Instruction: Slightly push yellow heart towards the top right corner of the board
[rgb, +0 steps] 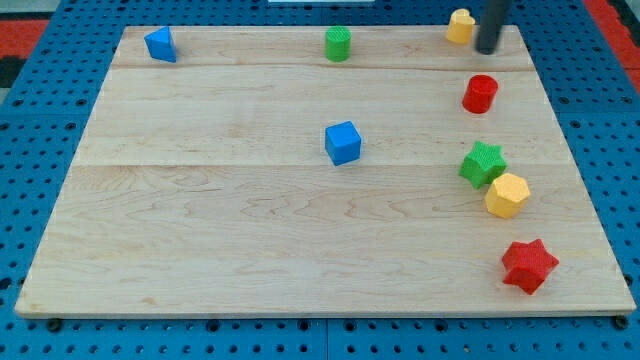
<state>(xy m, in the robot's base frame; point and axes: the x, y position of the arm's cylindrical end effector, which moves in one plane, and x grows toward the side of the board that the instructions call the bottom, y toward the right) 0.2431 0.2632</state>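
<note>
One camera, high and tilted down over the board

It looks from beyond the board's (300, 250) near edge toward the far edge, which looks shorter. All four corners nearly fit, with blue pegboard (50, 120) around them. The top edge of the view cuts off the rod (491, 25).

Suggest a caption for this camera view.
My tip sits right of the yellow heart, near the board's top right corner.

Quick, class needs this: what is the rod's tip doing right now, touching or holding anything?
My tip: holds nothing; it sits just to the view's right of the yellow heart, touching or nearly so; contact cannot be told.
</note>
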